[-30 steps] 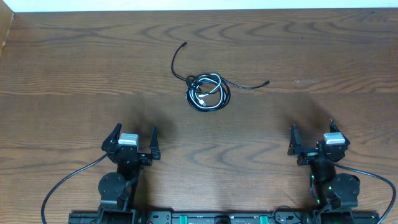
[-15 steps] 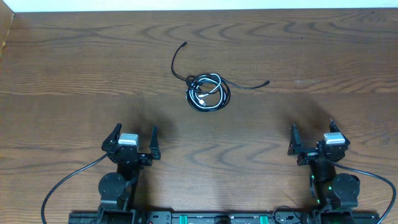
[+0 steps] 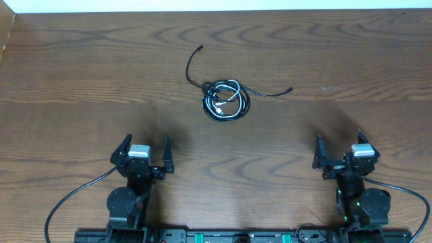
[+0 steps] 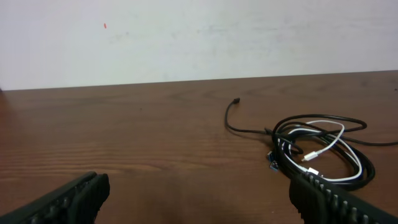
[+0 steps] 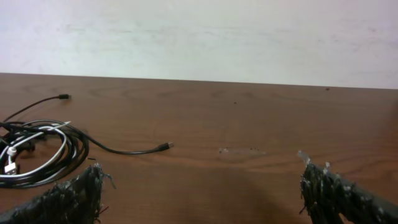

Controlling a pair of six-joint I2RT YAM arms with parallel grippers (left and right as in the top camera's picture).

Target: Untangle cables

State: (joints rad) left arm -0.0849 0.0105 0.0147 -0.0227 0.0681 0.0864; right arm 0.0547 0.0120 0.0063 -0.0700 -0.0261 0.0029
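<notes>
Black and white cables (image 3: 225,100) bundled mid-table — nothing gripped yet.
They lie in a tight coil on the wooden table (image 3: 81,81), two loose ends trailing out; the left gripper (image 3: 146,146) and right gripper (image 3: 339,143) sit well back, jaws wide apart — probably readied for reaching in.

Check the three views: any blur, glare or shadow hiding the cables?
Overhead: sharp, even light; two soft shadows on the table, none over the cables. Left wrist: cables readable, left fingers soft at the bottom edge. Right wrist: right fingers blurred, faint pale patch on the table; no hard glare.
</notes>
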